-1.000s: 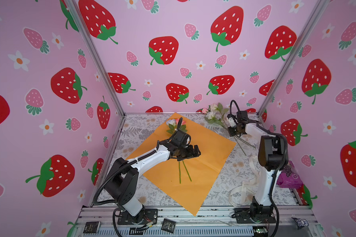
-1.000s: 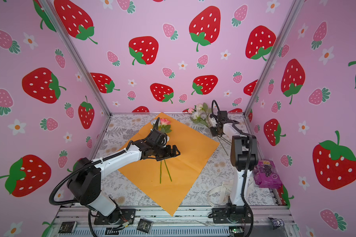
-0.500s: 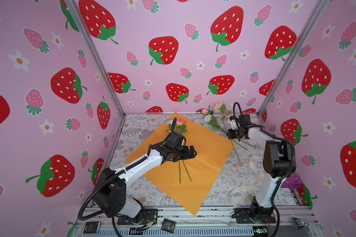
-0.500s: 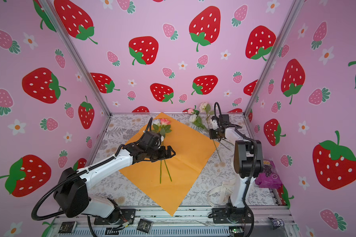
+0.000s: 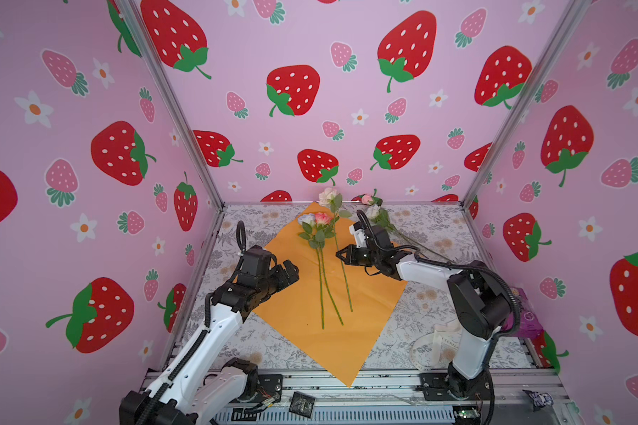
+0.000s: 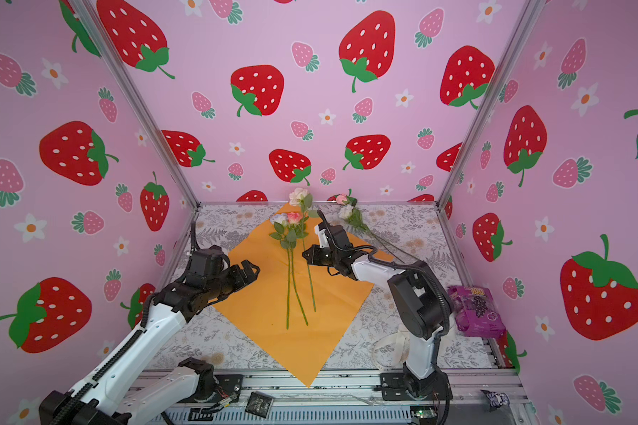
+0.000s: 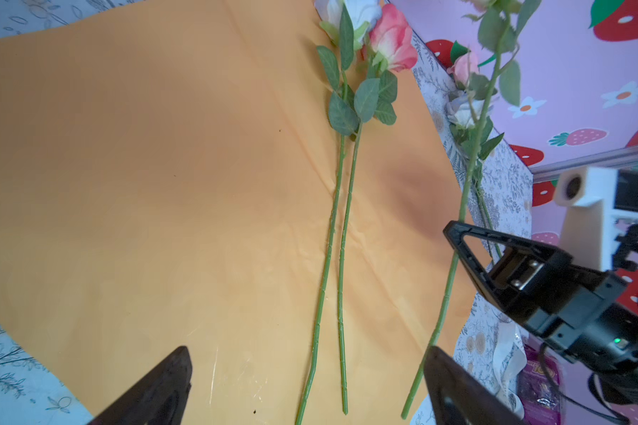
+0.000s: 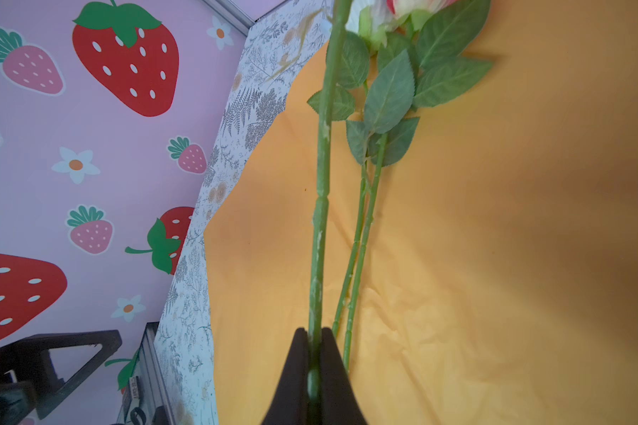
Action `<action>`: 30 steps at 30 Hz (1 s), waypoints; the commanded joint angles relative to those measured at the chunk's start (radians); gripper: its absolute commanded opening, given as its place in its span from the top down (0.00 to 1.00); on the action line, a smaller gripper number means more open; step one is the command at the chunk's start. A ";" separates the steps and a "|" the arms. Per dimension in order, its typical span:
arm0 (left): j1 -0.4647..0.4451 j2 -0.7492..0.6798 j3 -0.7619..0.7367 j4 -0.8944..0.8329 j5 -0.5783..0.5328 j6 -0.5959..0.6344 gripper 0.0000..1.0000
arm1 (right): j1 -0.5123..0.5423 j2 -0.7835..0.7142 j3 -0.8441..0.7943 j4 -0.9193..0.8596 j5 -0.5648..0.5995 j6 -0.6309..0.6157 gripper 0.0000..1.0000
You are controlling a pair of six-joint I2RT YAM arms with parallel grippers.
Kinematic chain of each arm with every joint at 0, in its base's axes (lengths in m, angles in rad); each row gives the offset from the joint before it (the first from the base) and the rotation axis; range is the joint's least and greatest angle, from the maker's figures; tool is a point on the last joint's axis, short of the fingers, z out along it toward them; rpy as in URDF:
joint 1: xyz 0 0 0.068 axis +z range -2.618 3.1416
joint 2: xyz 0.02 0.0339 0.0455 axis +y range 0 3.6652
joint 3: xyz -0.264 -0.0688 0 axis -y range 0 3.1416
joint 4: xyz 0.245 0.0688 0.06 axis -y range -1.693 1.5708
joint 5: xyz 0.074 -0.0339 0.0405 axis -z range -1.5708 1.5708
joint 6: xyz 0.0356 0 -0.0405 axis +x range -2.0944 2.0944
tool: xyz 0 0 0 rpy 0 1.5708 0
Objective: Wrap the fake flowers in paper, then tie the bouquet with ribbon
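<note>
The left end effector (image 5: 290,273) is held spread wide over the left side of the orange paper (image 5: 295,305). One flower stem (image 5: 347,290) is pinched tight by the right end effector (image 5: 340,254). Two fake flowers (image 5: 319,235) are laid side by side on the paper, and two more flowers (image 5: 376,217) are seen on the table (image 5: 431,228) behind.

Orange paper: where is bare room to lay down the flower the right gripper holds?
Bare: on the orange paper, the near corner past the two lying stems; the strip between them and the left gripper. Crowded: the far corner, with blooms, leaves and the right gripper.
</note>
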 commanded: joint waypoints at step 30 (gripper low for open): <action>0.033 0.013 -0.067 0.016 0.127 -0.016 0.01 | 0.045 0.130 0.034 -0.122 0.052 -0.027 0.72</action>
